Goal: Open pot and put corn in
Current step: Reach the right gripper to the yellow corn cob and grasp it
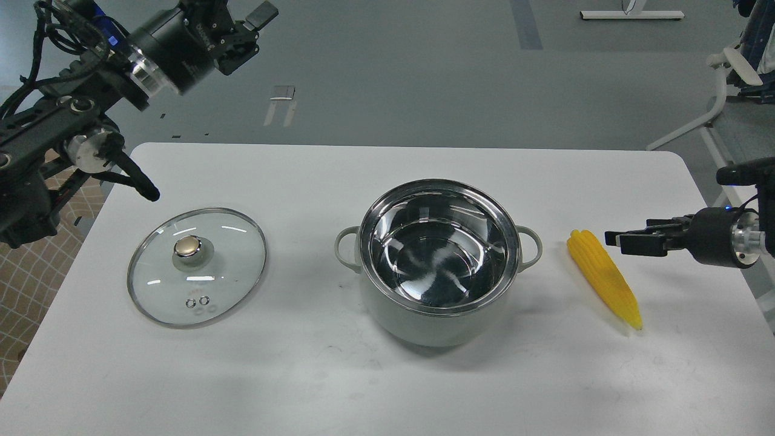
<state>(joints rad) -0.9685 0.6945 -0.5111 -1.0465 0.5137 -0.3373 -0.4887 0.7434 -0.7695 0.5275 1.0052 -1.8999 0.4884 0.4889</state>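
Our pot (440, 266) sits in the middle of the desk (387, 387) with its top open and nothing inside. The glass lid (197, 267) lies flat on the desk to the left of it, well apart. So we think the opening part is done, and the corn is what is left.

The corn (604, 277) lies on the desk to the right of the pot, near it but not touching. Its long side runs from its fat end, far from us, to its pointy end, close to us and a bit more to the right.

Our right gripper (622, 238) is just beside the fat end, on its right, and holds nothing. Its fingers (636, 244) point left at the corn and look a little apart.

Our left gripper (254, 21) is high up, far away over the left side. Its fingers are apart and empty.

So the right arm is much nearer. We think it should reach across the corn's thin way to grab it.
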